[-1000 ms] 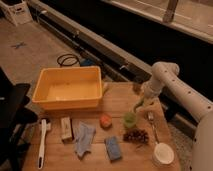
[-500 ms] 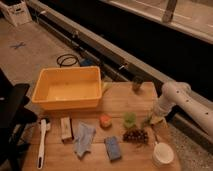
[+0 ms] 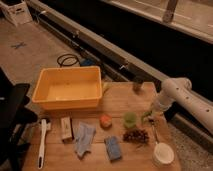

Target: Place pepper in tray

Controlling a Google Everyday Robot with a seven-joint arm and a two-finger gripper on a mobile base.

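Nearest edge of the desk [image 3: 120, 100]: a white bowl [image 3: 162, 154] at 5 o'clock, with a blue sponge [image 3: 113, 148], a cloth [image 3: 84, 139] and a brush [image 3: 42, 147] to its 9 o'clock.

Mid-desk: an orange lump [image 3: 105, 121] and a green cup [image 3: 130, 119].

The end effector [image 3: 150, 114] is low over the desk, just beside the cup at its 3 o'clock. A slim green shape at its tip is taken to be the pepper [image 3: 145, 118]. The end effector is clamped on it.

Far left: the tray [image 3: 40, 97], holding nothing visible, lies well apart at 10 o'clock from the pepper.

Judgement: the pick-up step is in hand and placement has not begun. The next move calls for a lift clear of the cup. A carry toward 10 o'clock over the tray's rim and a release inside would follow.
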